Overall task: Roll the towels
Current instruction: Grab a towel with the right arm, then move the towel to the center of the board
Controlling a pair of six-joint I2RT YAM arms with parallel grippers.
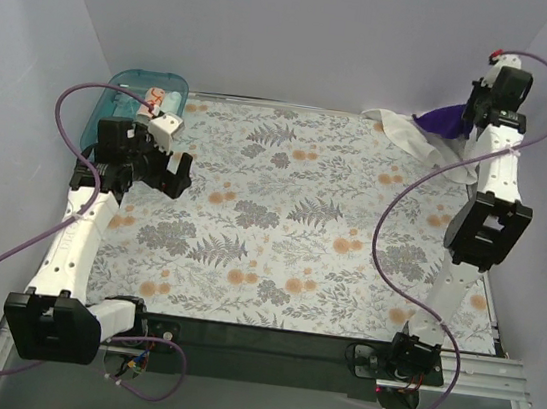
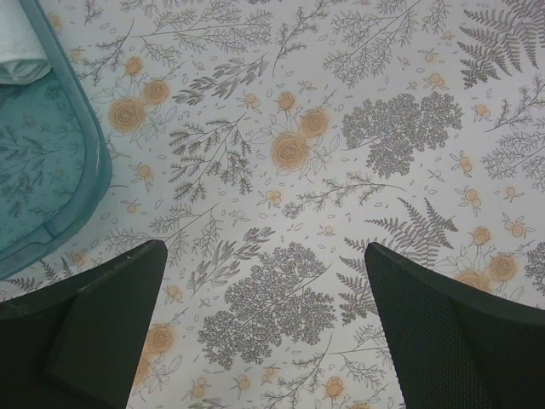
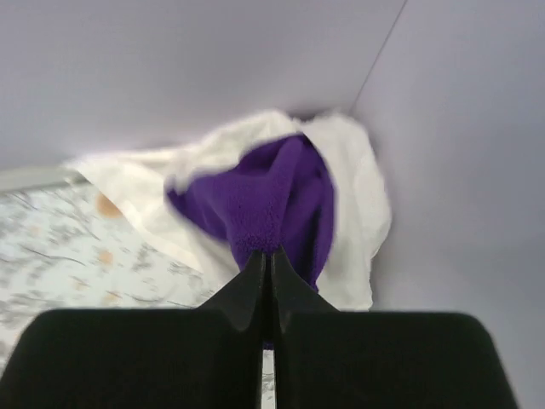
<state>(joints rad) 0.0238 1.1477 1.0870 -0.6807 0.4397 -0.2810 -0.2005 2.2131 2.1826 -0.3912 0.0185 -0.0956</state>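
Between the tips of the right hand, a thin fold of the purple towel is pinched, with the white towel beneath. So shallow a hold may slip, or drag both. Meanwhile the left hand hangs spread.

The purple towel is blurred and hides part of the white towel.

Soft, even, fairly bright light fills all three views, tinting the walls lavender and leaving only faint, diffuse shadows on the flowered sheet. The overhead view is sharp throughout, with no glare. The left wrist view shows the print crisply; the teal tray has a pale sheen on its rim, and the left gripper looks dark and slightly soft. The right wrist view is blurred: the purple towel and white towel have smeared edges, and the right gripper is a near-black silhouette.
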